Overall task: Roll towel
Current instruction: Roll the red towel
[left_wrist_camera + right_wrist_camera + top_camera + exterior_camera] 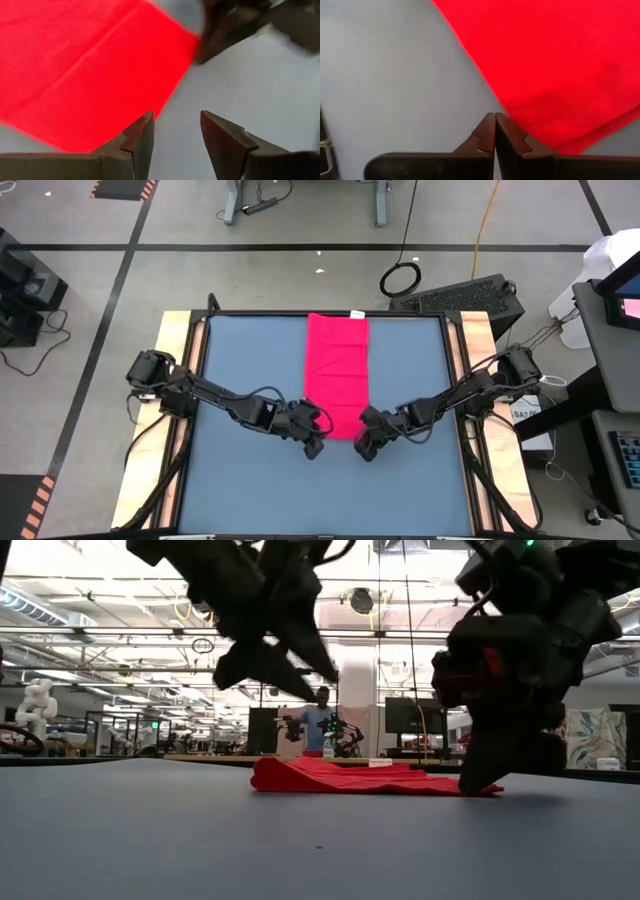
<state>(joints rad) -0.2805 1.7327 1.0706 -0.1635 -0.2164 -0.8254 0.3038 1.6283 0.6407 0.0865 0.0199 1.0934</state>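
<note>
Currently, your towel lies flat on the blue bench as a long narrow strip, folded lengthwise, running from the far edge toward the bench's middle, slightly right of centre in the high view. Its small white tag sits at the far end, at the bench rim. The near end of the strip lies between your two grippers. Your left gripper is positioned just beside the near left corner of the towel; the left wrist view shows its fingers set apart with bare bench between them and the red cloth edge just ahead, not clamped. In the low view this gripper hangs above the bench, clear of the cloth. Your right gripper stands at the near right corner; the right wrist view shows its fingers pressed together with nothing visible between them, the towel's edge just beyond the tips. In the low view it reaches down to the bench surface at the towel's end. The towel shows low folds along its length there. A person stands in the room behind the bench.
</note>
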